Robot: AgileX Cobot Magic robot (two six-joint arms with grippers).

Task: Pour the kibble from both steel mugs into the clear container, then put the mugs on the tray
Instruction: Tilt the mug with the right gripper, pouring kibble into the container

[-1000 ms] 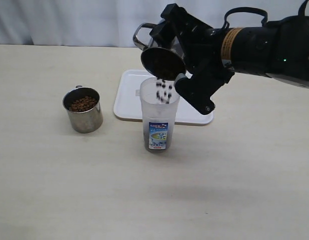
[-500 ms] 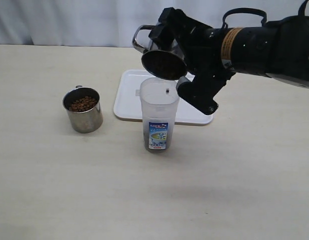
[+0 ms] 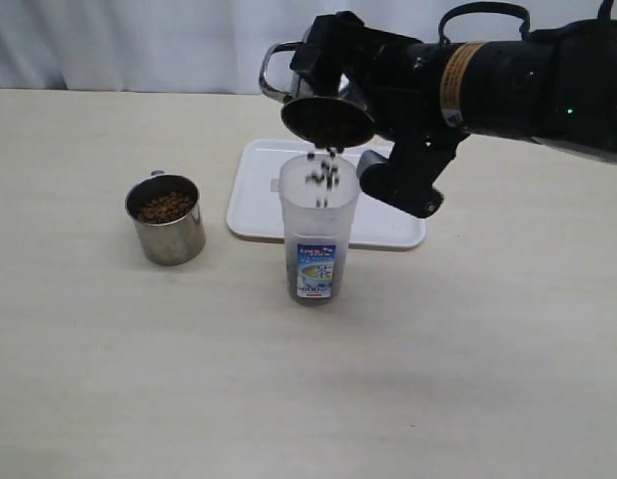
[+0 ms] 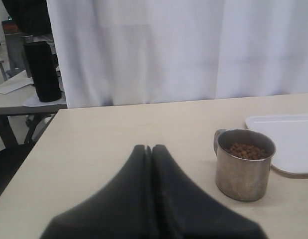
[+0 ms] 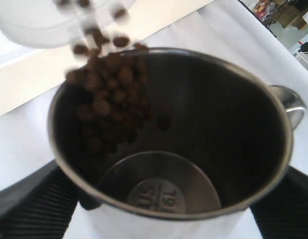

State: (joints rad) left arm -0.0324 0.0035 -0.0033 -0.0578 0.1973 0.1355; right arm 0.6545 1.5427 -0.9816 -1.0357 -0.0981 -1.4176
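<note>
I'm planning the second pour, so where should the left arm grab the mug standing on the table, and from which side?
Grip the mug across its round wall, below the rim, coming level from the side. It stands upright, holding kibble, so a finger inside would hit pellets. The small handle looks a poorer hold. The shut left pincer must open first.

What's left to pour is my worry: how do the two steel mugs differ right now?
The tipped mug hangs in the right gripper above the clear container, kibble falling out; the standing mug sits upright on the table, ungripped. The tipped mug's bottom shows bare; the standing mug holds a layer of kibble. Both are shiny steel with loop handles.
</note>
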